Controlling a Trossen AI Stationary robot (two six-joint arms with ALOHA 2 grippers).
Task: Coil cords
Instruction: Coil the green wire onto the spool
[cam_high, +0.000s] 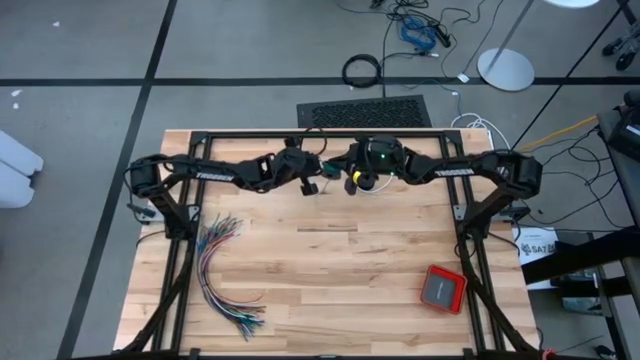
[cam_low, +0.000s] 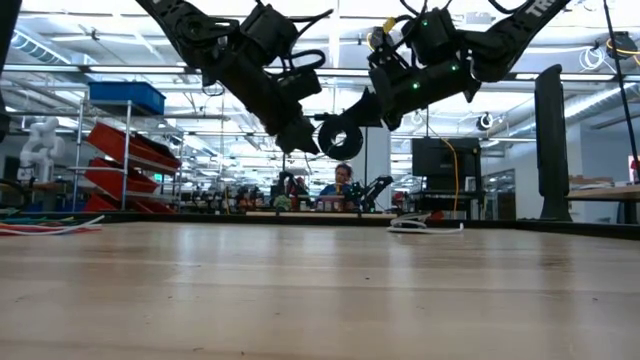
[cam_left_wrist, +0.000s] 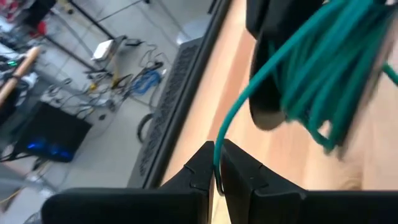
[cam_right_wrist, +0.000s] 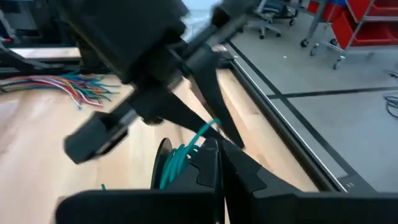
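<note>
The teal-green cord is wound into a small coil, held in the air above the table's far middle. My right gripper is shut on the coil's spool, which shows as a dark ring in the low view. My left gripper stands right beside it and is shut on the cord's loose strand. In the high view the two grippers meet, left and right. A second cord with a white end lies on the table below the right arm. My left gripper pinches one single strand of the teal cord between its two fingertips. From there the strand runs on in a gentle bend to the coil, clear of the table. My right gripper is shut on the thin rim of the coil's spool, pinched between its two fingers. The coil hangs below the fingers, lifted clear of the table.
A fanned bundle of many-coloured wires lies at the table's left. A red box sits near the right front. A black frame runs along the far edge, with the floor and a vent grille beyond it.
</note>
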